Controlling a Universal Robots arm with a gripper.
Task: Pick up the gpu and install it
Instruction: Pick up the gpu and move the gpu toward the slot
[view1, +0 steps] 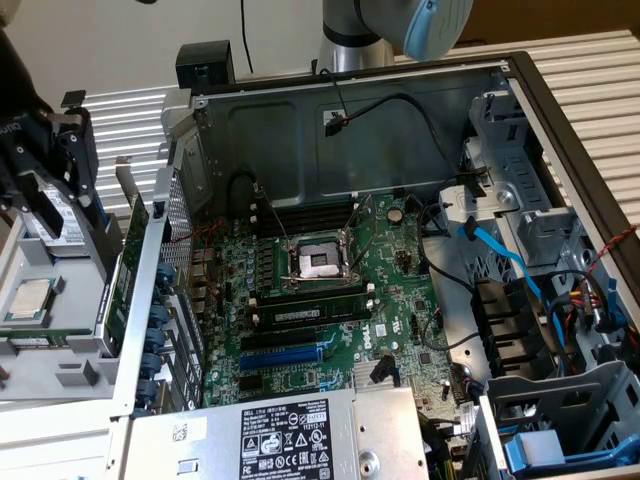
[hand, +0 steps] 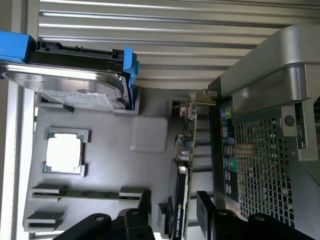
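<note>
Grey tray (hand: 110, 165) beside the case (hand: 260, 165): wrist view shows hand (hand: 175, 196) spread astride gpu (hand: 180, 175).

gpu (hand: 180, 190): one end cut off at picture edge, beside gripper (hand: 174, 195). Arm, gripper cut off at exterior view's left edge. Power supply label (view1: 285, 440): small print unreadable.

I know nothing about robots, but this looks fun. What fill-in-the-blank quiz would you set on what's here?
1. The gpu stands on edge in the grey ___ beside the computer case.
2. The gripper is ___, not shut, with one finger on each side of the gpu.
3. The hard drive sits in a carrier coloured ___.

Missing words: tray; open; blue.
</note>
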